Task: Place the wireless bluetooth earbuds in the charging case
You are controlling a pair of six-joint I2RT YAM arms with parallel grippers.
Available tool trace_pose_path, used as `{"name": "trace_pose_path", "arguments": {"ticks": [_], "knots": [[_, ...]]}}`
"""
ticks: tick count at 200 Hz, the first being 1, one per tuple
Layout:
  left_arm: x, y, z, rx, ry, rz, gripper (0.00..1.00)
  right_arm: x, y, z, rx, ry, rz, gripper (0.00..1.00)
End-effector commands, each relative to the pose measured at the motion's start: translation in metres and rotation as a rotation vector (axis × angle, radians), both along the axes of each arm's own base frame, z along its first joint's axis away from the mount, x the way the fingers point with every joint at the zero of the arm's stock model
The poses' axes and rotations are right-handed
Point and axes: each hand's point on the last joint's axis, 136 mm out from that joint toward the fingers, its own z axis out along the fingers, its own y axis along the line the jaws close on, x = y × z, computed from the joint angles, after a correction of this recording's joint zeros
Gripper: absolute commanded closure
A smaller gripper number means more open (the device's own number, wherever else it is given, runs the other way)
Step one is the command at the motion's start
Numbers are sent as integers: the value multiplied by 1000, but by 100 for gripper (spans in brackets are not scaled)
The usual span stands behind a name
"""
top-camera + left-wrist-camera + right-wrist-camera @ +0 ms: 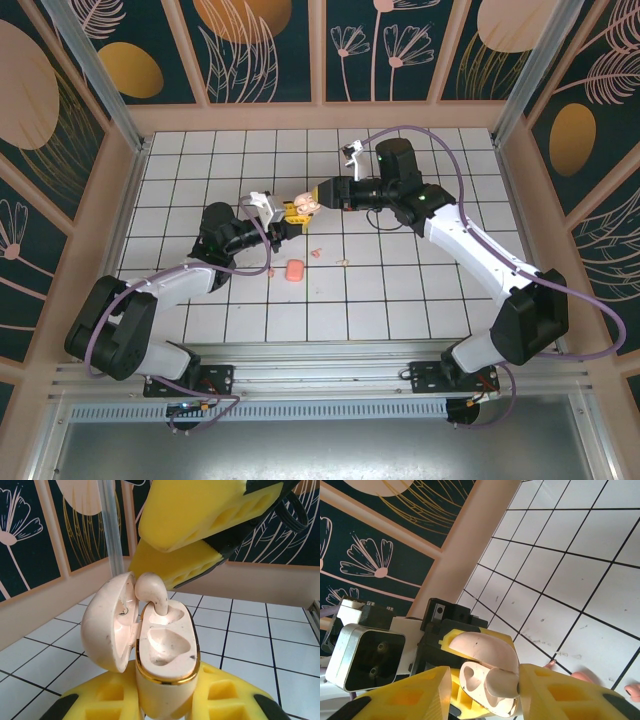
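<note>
Left wrist: left claw (pixel 165 700) clamps charging case (pixel 165 650) upright, lid open; earbud (pixel 152 592) stands stem-down in far socket, directly beneath nearer right claw (pixel 150 550), jaws slightly parted

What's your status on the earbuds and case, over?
Left gripper shut on open charging case. Right gripper open over one earbud, stem in one slot. Other slot empty. Nothing blocking.
</note>
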Motion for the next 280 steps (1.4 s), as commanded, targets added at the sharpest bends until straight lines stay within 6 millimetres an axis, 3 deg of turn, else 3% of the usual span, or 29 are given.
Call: {"name": "trace_pose_path", "arguments": {"ticks": [1,57,280], "knots": [[-1,-1,24,-34,-74,1,86,-8,-3,16,33,-24,14,61],[0,0,25,-42,-73,13,87,-13,-6,12,27,-6,16,66],[5,0,24,-45,-62,34,87,-22,-9,9,26,20,15,71]]}}
